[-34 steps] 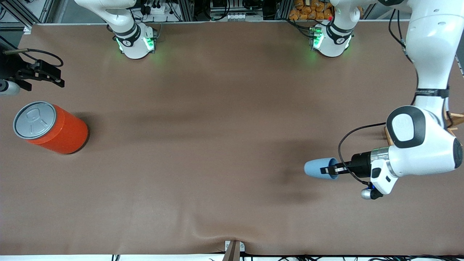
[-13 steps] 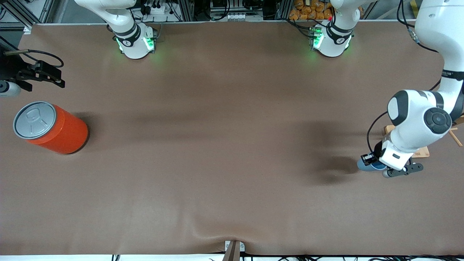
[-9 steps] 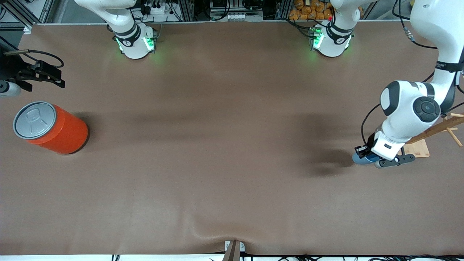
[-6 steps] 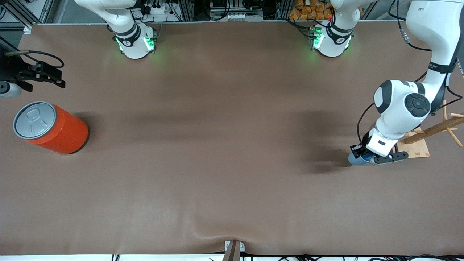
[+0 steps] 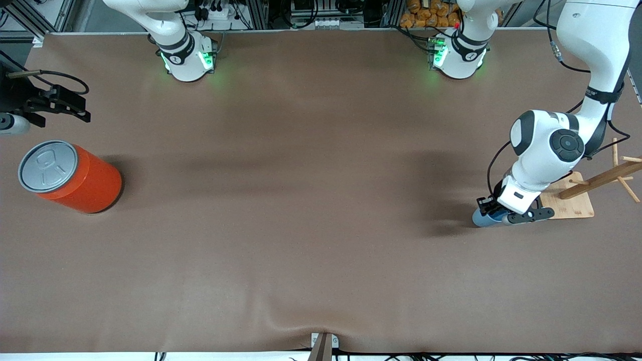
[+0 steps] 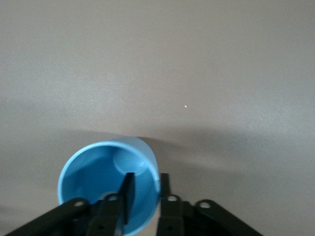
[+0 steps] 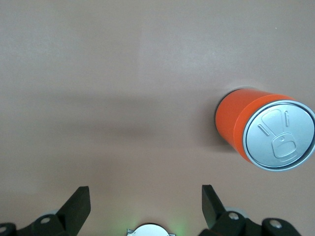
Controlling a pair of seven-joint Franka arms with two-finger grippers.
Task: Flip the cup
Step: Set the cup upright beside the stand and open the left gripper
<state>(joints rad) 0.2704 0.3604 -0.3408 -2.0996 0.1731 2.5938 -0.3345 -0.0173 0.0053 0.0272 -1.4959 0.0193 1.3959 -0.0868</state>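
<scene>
The small light-blue cup (image 5: 480, 219) stands upright on the brown table at the left arm's end, mouth up, its darker blue inside (image 6: 98, 177) showing. My left gripper (image 5: 489, 213) points down over its rim. One of the fingers (image 6: 128, 192) is inside the cup and the other is just outside the wall. A gap shows between the inner finger and the wall, so the left gripper (image 6: 146, 189) stands open astride the rim. My right gripper (image 5: 56, 103) waits open over the right arm's end of the table, and its fingers (image 7: 78, 205) hold nothing.
A large orange can (image 5: 75, 180) with a grey pull-tab lid stands near the right gripper and shows in the right wrist view as the can (image 7: 256, 132). A wooden stand (image 5: 572, 203) on a flat base sits beside the cup, toward the table's edge.
The left arm turned the cup from lying sideways to upright, then set it down nearer the wooden stand. Its jaws have parted from the cup wall. The right arm has not moved.
</scene>
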